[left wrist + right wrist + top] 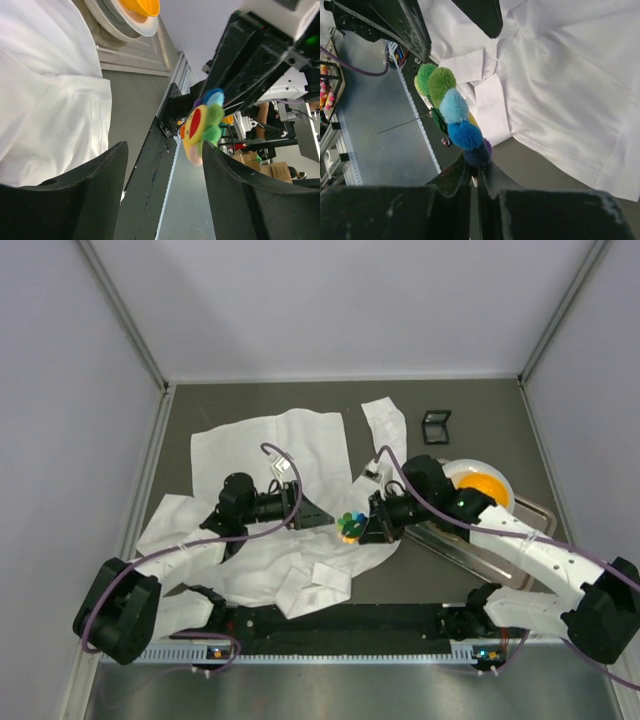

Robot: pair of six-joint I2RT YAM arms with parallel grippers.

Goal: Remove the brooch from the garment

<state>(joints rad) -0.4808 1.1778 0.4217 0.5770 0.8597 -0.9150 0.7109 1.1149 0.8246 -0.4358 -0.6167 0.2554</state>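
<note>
The brooch (350, 524), a small round pin with green, blue and yellow petals, is held in my right gripper (362, 528), clear of the cloth. In the right wrist view the gripper (476, 172) is shut on the brooch (455, 112) by its edge, and the bare pin needle sticks out to the left. The white shirt (275, 455) lies spread flat on the table, and shows under the brooch (560, 75). My left gripper (312, 512) is open and empty just left of the brooch. In the left wrist view the brooch (202, 125) hangs ahead of my open gripper (165, 170).
A metal tray (510, 540) with a white plate (462, 472) and an orange bowl (484, 487) sits at the right. A small black frame (436, 425) lies at the back right. The black rail (330, 620) runs along the near edge.
</note>
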